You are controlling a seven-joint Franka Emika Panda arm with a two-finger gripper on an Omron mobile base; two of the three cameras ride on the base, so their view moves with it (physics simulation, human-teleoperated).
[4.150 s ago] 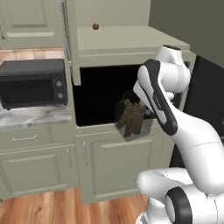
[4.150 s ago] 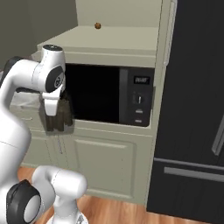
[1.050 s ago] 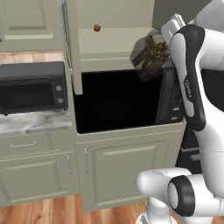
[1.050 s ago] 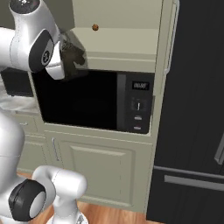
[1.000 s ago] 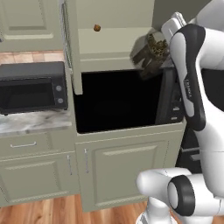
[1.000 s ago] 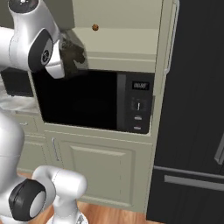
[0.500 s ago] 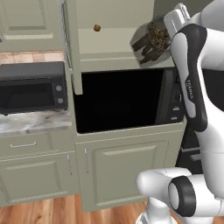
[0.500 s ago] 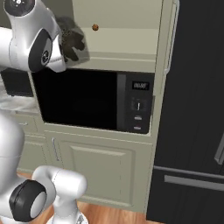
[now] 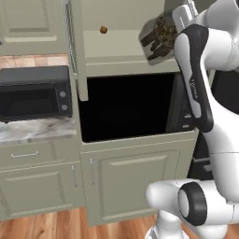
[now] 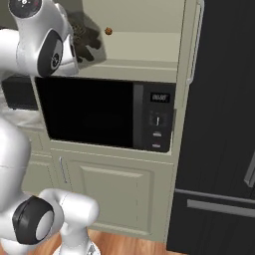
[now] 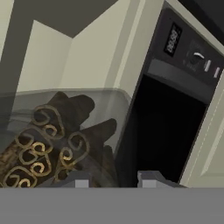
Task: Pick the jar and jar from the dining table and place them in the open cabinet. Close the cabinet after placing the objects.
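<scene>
My gripper (image 9: 169, 29) is shut on a clear glass jar (image 9: 158, 36) of dark brown sticks, holding it tilted at the right front of the open cabinet (image 9: 122, 46), level with its shelf. The cabinet's sage-green door (image 9: 77, 51) stands open at the left. From the right base view the jar (image 10: 83, 36) shows beside my forearm, before the cabinet shelf (image 10: 144, 55). In the hand view the jar (image 11: 52, 144) lies across the lower left between the fingertips (image 11: 78, 180), with curled brown sticks inside. The dining table is out of view.
A black built-in microwave (image 9: 130, 107) sits directly under the shelf. A small brown ball (image 9: 103, 29) rests at the back of the shelf. A black countertop microwave (image 9: 32, 95) stands on marble at the left. A black fridge (image 10: 219, 124) fills the right.
The arm has lifted the jar from in front of the built-in microwave's lower part to the height of the cabinet shelf. The base has moved slightly forward.
</scene>
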